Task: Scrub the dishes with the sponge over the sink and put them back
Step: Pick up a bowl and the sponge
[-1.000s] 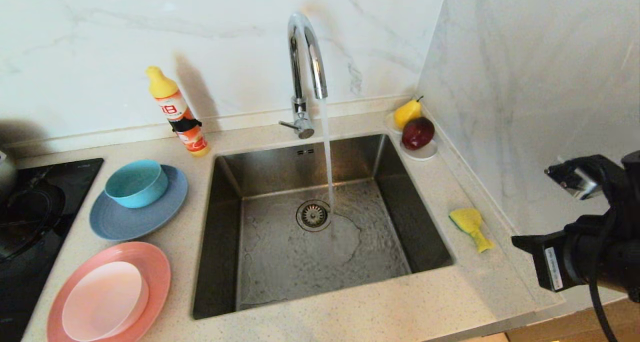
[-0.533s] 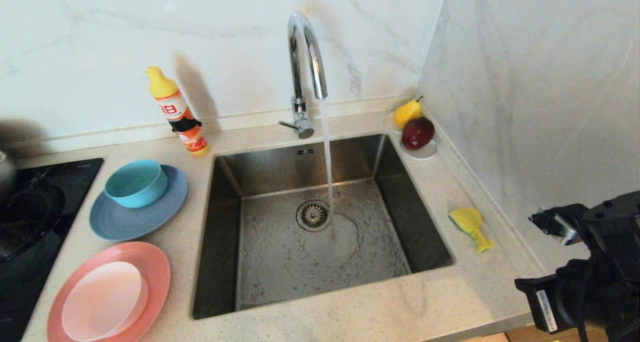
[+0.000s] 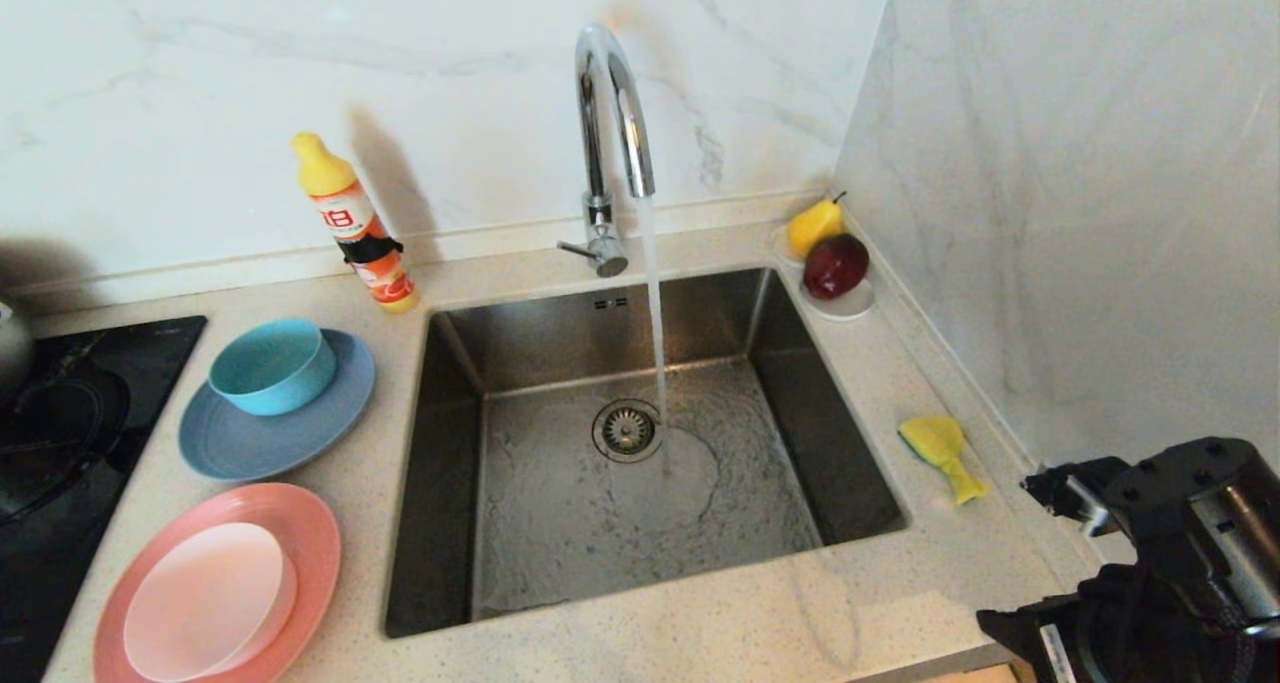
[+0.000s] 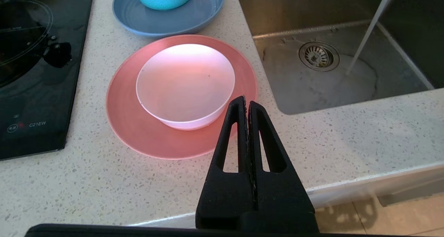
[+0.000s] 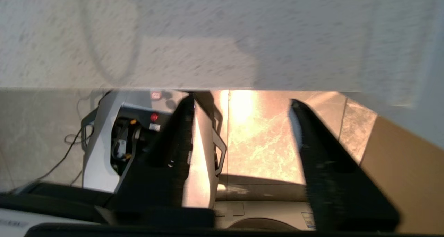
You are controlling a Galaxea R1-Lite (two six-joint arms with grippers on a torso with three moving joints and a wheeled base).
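The yellow sponge (image 3: 940, 443) lies on the counter right of the sink (image 3: 440, 483), where water runs from the chrome tap (image 3: 610, 113). Left of the sink, the teal bowl (image 3: 272, 365) sits on the grey-blue plate (image 3: 260, 438), and the pale pink bowl (image 3: 210, 598) on the salmon plate (image 3: 300, 553). My right arm (image 3: 1180, 523) hangs low at the counter's near right corner, short of the sponge. Its gripper (image 5: 242, 101) is open and empty, above the counter edge. My left gripper (image 4: 245, 100) is shut and empty, parked near the salmon plate (image 4: 138, 133).
An orange detergent bottle (image 3: 355, 225) stands behind the dishes. A white saucer (image 3: 850, 308) with a pear and a red fruit sits in the back right corner. A black hob (image 3: 60, 433) fills the far left. The marble side wall (image 3: 1050, 213) runs close to the sponge.
My right arm has dropped from beside the wall down toward the counter's near right corner. The dishes, the sponge and the left arm have not moved.
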